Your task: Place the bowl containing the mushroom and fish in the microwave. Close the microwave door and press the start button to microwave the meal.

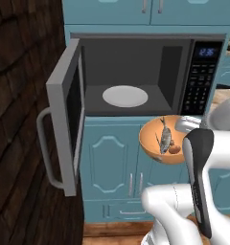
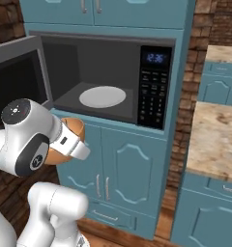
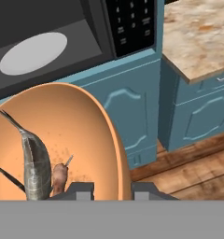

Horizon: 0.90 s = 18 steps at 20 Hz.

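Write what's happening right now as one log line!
gripper: shut on bowl rim | bowl: held below microwave opening | fish, mushroom: in bowl | microwave door: open

There is one bowl (image 1: 157, 143), with one fish (image 1: 165, 136) and one mushroom (image 1: 174, 149) inside; one microwave (image 1: 150, 72) with one door (image 1: 64, 115) and one white turntable (image 1: 125, 96).

The microwave (image 1: 136, 72) sat built into teal cabinetry, its dark cavity floor carrying a white round turntable (image 1: 125, 96) with nothing lying on it. To the right, well apart from the microwave, stood a bench (image 2: 215, 137) with a mottled tan stone top above teal drawers, its visible surface bare. Below the cabinets ran a wooden plank floor (image 3: 198, 168) with nothing resting on it.
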### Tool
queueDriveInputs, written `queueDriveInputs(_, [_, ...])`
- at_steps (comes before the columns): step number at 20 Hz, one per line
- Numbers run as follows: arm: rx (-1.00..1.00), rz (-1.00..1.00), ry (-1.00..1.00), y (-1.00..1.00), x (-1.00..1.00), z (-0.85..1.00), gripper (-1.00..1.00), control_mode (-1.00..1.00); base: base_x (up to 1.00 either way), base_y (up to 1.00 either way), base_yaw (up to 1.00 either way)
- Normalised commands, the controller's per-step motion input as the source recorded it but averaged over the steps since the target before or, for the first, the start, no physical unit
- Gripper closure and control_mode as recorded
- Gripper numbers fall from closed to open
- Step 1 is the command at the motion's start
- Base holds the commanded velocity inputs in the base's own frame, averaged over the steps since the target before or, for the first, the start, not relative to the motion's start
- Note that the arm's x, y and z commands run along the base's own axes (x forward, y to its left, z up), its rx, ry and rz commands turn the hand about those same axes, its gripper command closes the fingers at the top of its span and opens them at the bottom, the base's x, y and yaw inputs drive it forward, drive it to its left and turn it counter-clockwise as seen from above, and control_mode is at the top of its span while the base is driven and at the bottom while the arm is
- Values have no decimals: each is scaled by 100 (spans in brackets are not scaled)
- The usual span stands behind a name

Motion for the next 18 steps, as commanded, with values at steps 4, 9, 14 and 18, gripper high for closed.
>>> queueDriveInputs(4, [0,0,0,0,0,0,100,100,29,25,-23])
queueDriveInputs(9, [0,0,0,0,0,0,100,100,27,30,-22])
queueDriveInputs(14, [0,0,0,0,0,0,100,100,24,32,-20])
queueDriveInputs(18, [0,-2,0,2,2,0,100,-100,0,0,0])
